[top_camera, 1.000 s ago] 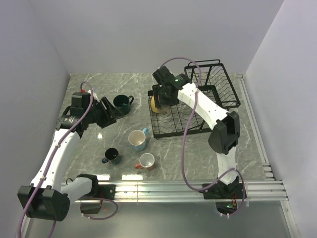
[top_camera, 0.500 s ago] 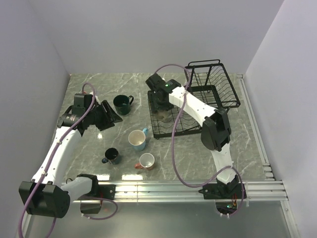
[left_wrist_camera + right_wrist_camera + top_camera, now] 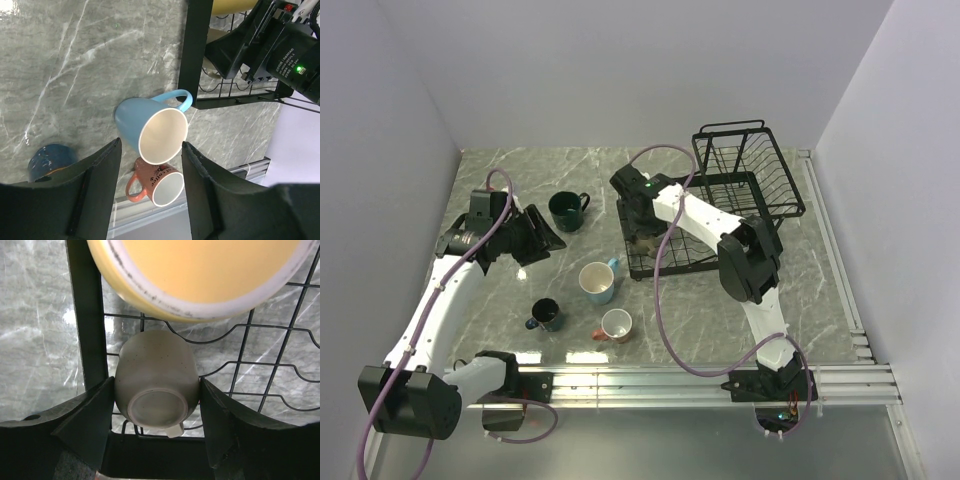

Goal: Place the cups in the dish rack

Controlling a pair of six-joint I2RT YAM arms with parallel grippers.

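Note:
The black wire dish rack [image 3: 750, 200] stands at the back right. My right gripper [image 3: 642, 236] reaches down over the left end of its lower tray. It is shut on the small olive-tan mug [image 3: 156, 380], which is upside down with its base toward the camera, just above the tray wires [image 3: 260, 370]. The yellow mug [image 3: 200, 270] lies in the tray right beside it. My left gripper [image 3: 535, 235] is open and empty, above the table. The dark green mug [image 3: 567, 210], light blue mug [image 3: 598, 283], dark navy mug [image 3: 545, 315] and salmon-pink mug [image 3: 615, 325] stand on the table.
In the left wrist view the light blue mug [image 3: 152, 132] and the salmon-pink mug [image 3: 160, 182] lie between my open fingers [image 3: 100, 185], far below. The rack's edge [image 3: 192, 50] and the right arm [image 3: 280, 45] are at the top right. Metal rails [image 3: 720, 380] run along the near edge.
My right gripper has moved left and toward the near-left corner of the rack's lower tray, lowering with the olive-tan mug. My left arm has shifted only slightly.

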